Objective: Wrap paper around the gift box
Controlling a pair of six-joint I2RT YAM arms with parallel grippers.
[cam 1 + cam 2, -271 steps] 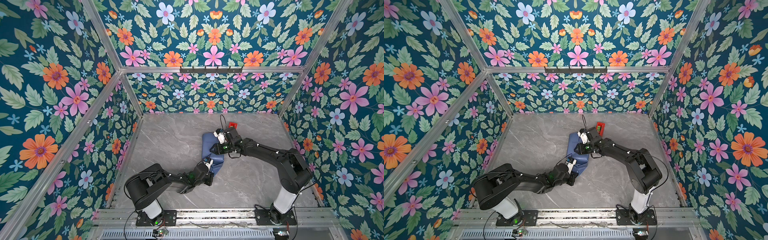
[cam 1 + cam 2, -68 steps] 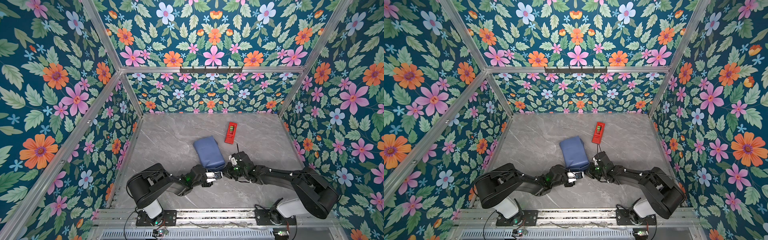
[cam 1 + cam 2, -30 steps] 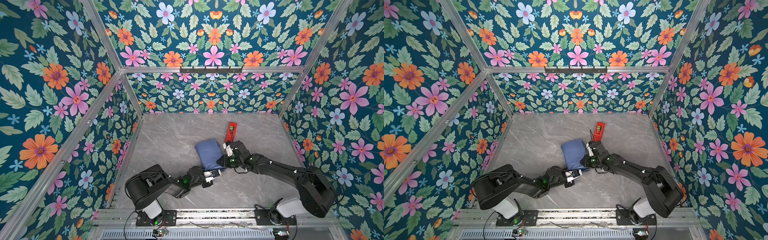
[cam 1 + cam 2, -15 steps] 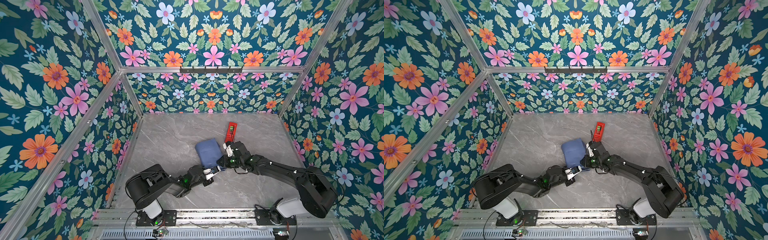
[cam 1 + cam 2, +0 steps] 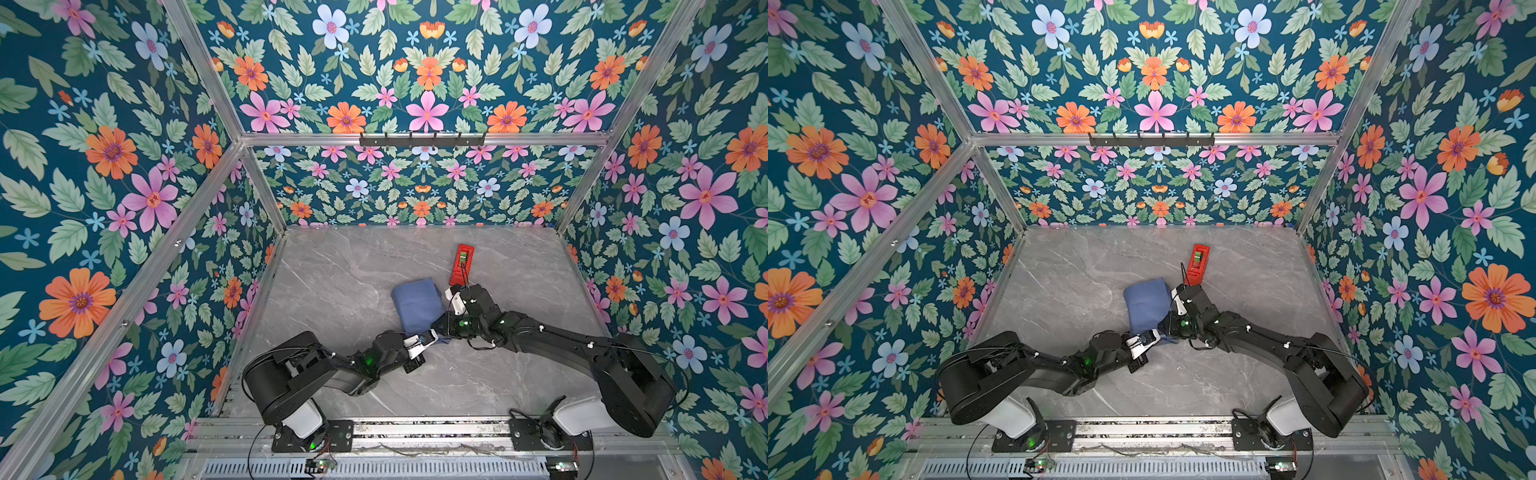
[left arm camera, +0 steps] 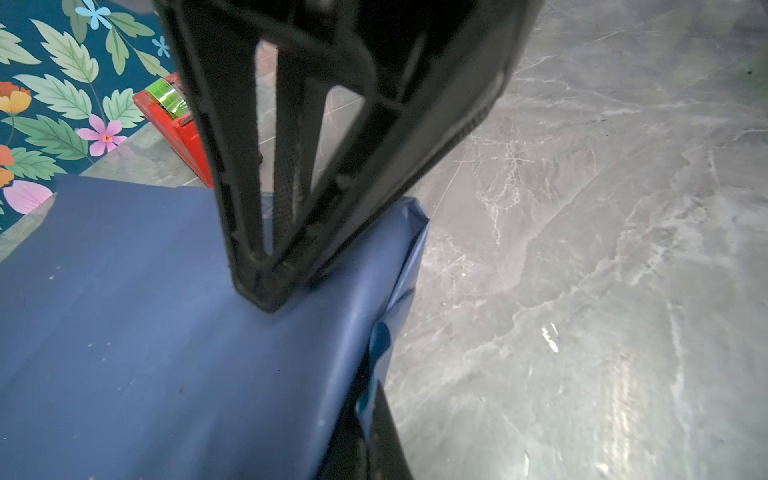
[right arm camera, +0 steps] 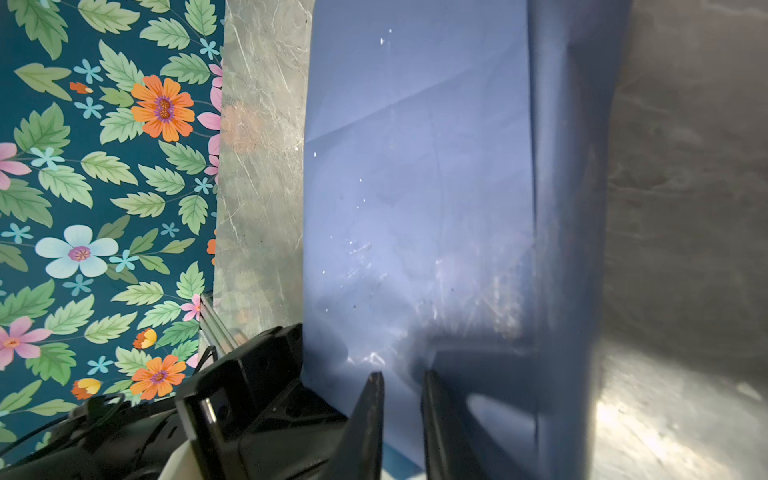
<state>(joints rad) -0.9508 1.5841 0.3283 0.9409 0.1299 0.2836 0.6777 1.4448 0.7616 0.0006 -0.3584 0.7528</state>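
Note:
The paper (image 5: 417,305) (image 5: 1148,305), slate-blue side out, lies folded round a squarish parcel at the middle of the floor; the gift box is hidden under it. My left gripper (image 5: 432,335) (image 5: 1156,335) is at the parcel's near right corner. In the left wrist view it (image 6: 368,436) is shut on a light-blue flap of the paper (image 6: 380,345). My right gripper (image 5: 439,327) (image 7: 401,392) rests its tips on the parcel's top (image 7: 415,187) by the same corner, its jaws a narrow gap apart with nothing between them.
A red tape dispenser (image 5: 462,264) (image 5: 1198,262) (image 6: 174,124) lies just behind the right wrist. Flowered walls close the grey marble floor (image 5: 332,270) on three sides. Both arm bases stand on the front rail (image 5: 415,428).
The left gripper has crept forward and up to the parcel's near right corner. The right gripper and the parcel have hardly moved in the last second.

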